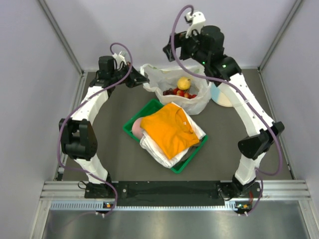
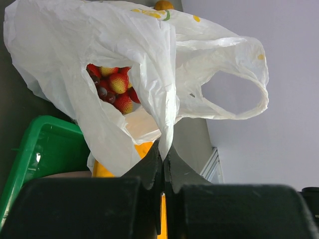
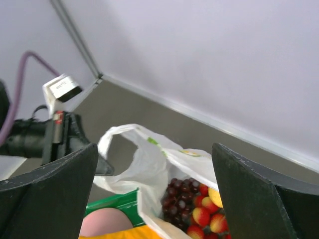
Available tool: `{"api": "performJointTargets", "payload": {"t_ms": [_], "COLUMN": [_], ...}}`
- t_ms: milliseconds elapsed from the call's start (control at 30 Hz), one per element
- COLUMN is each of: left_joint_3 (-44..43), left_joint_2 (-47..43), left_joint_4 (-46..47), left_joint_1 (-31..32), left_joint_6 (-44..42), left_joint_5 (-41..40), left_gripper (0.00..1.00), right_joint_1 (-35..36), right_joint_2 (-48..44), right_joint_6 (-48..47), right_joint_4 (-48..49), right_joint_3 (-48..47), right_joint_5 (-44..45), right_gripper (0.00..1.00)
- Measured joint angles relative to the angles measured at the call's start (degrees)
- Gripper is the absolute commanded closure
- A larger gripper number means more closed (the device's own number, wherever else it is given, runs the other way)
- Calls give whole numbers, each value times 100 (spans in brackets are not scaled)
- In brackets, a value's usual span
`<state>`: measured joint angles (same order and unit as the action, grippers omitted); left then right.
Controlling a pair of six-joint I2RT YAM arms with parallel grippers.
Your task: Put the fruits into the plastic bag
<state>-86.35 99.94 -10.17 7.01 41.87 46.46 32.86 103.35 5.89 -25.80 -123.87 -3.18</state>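
The white plastic bag [image 1: 174, 88] stands open on the dark table, behind the green tray. Inside it lie a yellow pear [image 1: 184, 82], red strawberries [image 1: 187, 93] and dark grapes [image 1: 169, 91]. My left gripper [image 1: 142, 82] is shut on the bag's left edge [image 2: 164, 134] and holds it up. Strawberries [image 2: 119, 84] show through the opening in the left wrist view, and an orange fruit [image 2: 163, 5] peeks over the top. My right gripper [image 3: 153, 154] hangs open and empty above the bag [image 3: 149, 159], with the grapes [image 3: 179, 194] and strawberries [image 3: 202, 216] below it.
A green tray [image 1: 130, 124] in front of the bag holds folded orange [image 1: 169, 127] and white clothes and a pink rounded item [image 1: 137, 128]. A pale round plate [image 1: 222, 95] lies right of the bag. Walls enclose the table.
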Motion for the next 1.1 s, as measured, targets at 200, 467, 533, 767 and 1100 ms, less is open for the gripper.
{"api": "performJointTargets", "payload": {"t_ms": [200,467,533,767,1100], "left_joint_3": [0,0,0,0,-13], "left_joint_2": [0,0,0,0,2], "left_joint_4": [2,0,-2,-11,-83], "left_joint_1": [0,0,0,0,0], "left_joint_6": [0,0,0,-4,-52], "left_joint_5": [0,0,0,-4,-9], "left_gripper": [100,100,100,100,100], "right_joint_1": [-800,-1749,-2015,-2623,-2850], "right_joint_2": [0,0,7,116,1058], "right_joint_6": [402,852,962,1202,1351], "right_joint_4": [-317,-890,-1062,-1290,-1360], "right_joint_3": [-31,-31,-31,400,605], "right_joint_5": [35,195,297,647,850], "right_gripper": [6,6,6,6,7]}}
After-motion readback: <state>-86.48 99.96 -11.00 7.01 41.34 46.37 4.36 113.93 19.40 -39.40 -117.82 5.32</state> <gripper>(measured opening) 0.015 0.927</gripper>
